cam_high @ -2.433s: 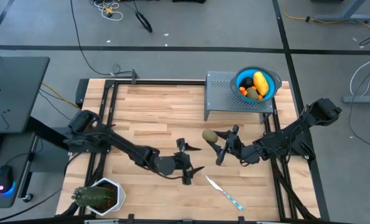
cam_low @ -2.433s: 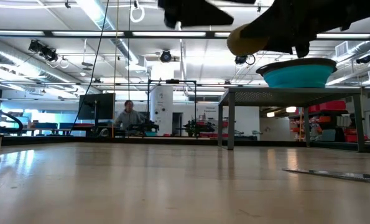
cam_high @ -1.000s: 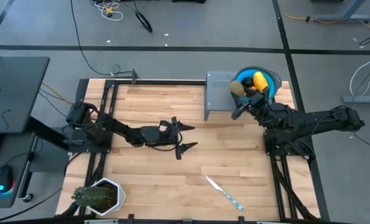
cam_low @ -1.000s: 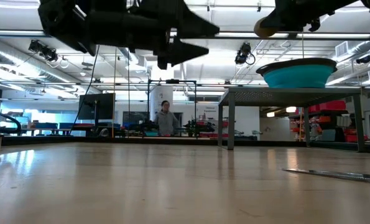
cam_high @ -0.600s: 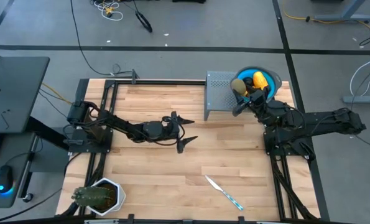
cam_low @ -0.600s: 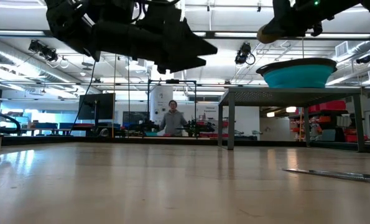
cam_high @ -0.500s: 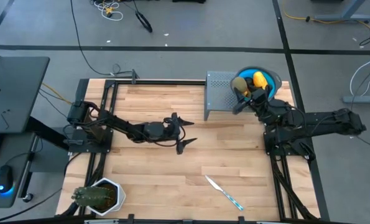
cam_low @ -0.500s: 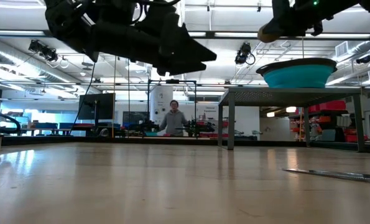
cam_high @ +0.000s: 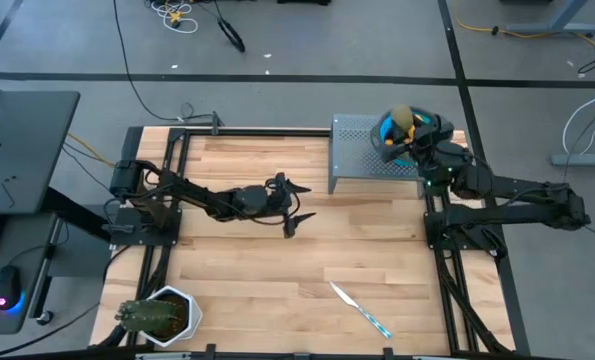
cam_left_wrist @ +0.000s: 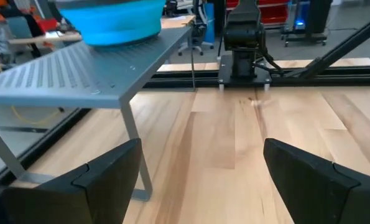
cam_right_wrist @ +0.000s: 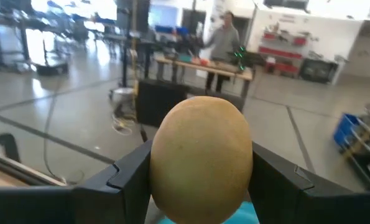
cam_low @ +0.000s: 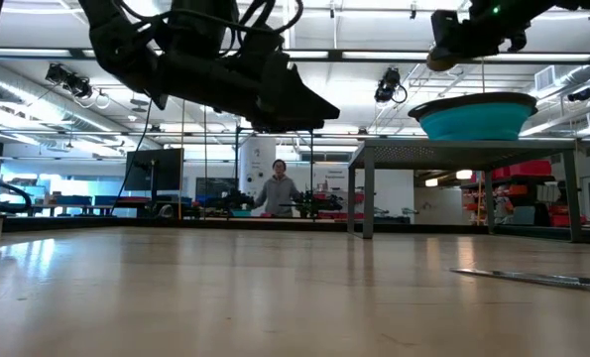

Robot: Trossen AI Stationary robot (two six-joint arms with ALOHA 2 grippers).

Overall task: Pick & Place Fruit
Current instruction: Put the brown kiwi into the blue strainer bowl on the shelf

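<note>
My right gripper is shut on an olive-brown roundish fruit, right above the blue bowl. The bowl stands on a grey perforated stand at the far right of the table. In the low view the fruit hangs above the bowl. The gripper hides part of the other fruit in the bowl. My left gripper is open and holds nothing, raised over the middle of the table; its wrist view shows wide-spread fingers. My right gripper pinches the roundish fruit between its two fingers, one on each side of it. The fingers come from the table's right and near side, about level. The fruit is lifted clear, above the bowl.
A slim knife with a light-blue handle lies on the wood near the near edge, right of centre. A spiky green plant in a white pot stands at the near left corner. A person stands in the room beyond the table.
My right gripper has carried the fruit toward the table's far right, from over the wood in front of the stand to above the blue bowl, still shut on it. My left gripper has drifted a little toward the far edge and stayed open.
</note>
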